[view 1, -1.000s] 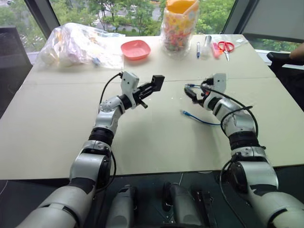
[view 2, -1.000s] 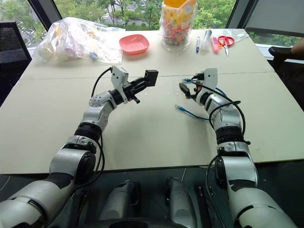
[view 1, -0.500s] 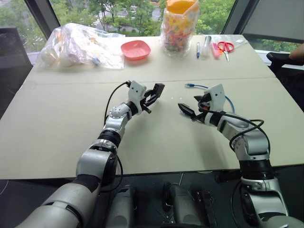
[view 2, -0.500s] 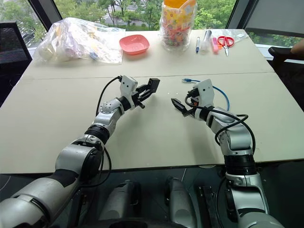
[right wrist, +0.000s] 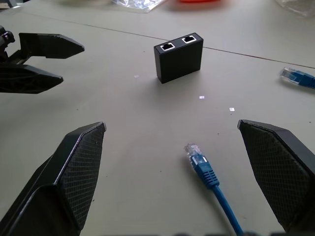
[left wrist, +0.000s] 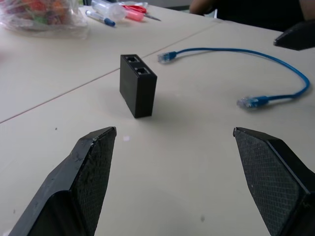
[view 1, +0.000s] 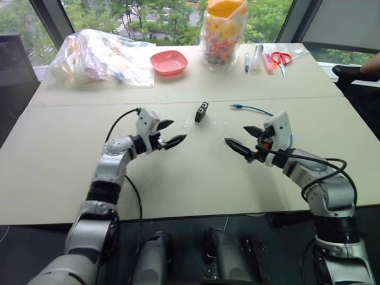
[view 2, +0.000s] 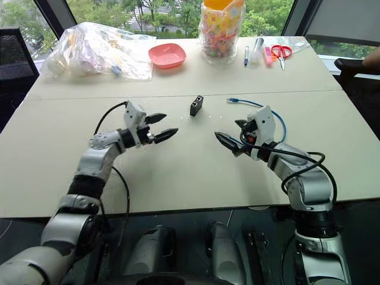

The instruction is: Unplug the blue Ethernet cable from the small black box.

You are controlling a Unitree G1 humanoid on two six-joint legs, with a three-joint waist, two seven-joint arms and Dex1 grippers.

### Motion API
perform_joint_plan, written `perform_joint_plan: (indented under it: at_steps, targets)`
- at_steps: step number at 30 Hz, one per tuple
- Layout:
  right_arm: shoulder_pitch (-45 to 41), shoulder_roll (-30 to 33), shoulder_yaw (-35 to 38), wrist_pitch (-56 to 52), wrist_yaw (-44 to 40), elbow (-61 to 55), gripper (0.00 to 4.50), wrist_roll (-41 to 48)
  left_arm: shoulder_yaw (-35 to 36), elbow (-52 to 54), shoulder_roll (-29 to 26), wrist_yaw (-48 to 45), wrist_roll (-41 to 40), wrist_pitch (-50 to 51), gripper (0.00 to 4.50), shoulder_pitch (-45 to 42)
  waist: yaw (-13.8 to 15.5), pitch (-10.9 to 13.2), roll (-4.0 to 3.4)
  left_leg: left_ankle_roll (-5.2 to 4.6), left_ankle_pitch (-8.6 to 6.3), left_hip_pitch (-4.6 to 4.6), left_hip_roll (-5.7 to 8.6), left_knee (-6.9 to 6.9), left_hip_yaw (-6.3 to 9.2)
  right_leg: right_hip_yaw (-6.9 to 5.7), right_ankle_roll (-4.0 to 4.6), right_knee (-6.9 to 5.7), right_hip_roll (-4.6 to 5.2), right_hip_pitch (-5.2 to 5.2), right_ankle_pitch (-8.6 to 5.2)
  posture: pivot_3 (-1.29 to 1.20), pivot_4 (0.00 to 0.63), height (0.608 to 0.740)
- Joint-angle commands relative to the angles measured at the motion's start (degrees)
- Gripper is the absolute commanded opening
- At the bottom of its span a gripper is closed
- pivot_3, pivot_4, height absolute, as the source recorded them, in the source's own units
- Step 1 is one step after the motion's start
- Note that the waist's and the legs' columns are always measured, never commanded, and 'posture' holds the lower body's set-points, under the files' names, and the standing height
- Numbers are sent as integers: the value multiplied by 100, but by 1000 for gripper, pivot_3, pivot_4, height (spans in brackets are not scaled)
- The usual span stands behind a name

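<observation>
Both claws, left and right, now gape empty; the small matte black box, released, stands on edge on the beige table, 2 ports up, thin blue Ethernet cable unplugged beside it.

On the table:
- small black box, with two ports on its upper edge: 1
- blue Ethernet cable: 1, both plugs free
- pink bowl: 1
- clear plastic bag, far left corner: 1
- jar of coloured items, far edge: 1
- red-handled scissors: 1
- pens or markers: at least 2
</observation>
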State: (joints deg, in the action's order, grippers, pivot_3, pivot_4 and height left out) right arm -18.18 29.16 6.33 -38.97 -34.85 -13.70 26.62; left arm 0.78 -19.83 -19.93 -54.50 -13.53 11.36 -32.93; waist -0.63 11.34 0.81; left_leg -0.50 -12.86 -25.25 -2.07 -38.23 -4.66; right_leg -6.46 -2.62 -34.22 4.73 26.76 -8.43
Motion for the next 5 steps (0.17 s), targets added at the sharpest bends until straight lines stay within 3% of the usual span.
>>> perform_joint_plan:
  at_steps: [1,5]
  targets:
    - [186,208,163,-177,-296,-576,4500,412,160,1515,-597,-57,-477,1195,3937,531,2,0,-1,1,0,1,-1,-1,1,0,6,0,0,0,-4,0,150,740]
    - [413,356,66,-353,-460,-924,4500,627,483,2439,-978,182,-944,2070,3937,1003,33,0,-1,3,-2,5,0,-3,6,-1,22,6,1,-8,-14,0,150,740]
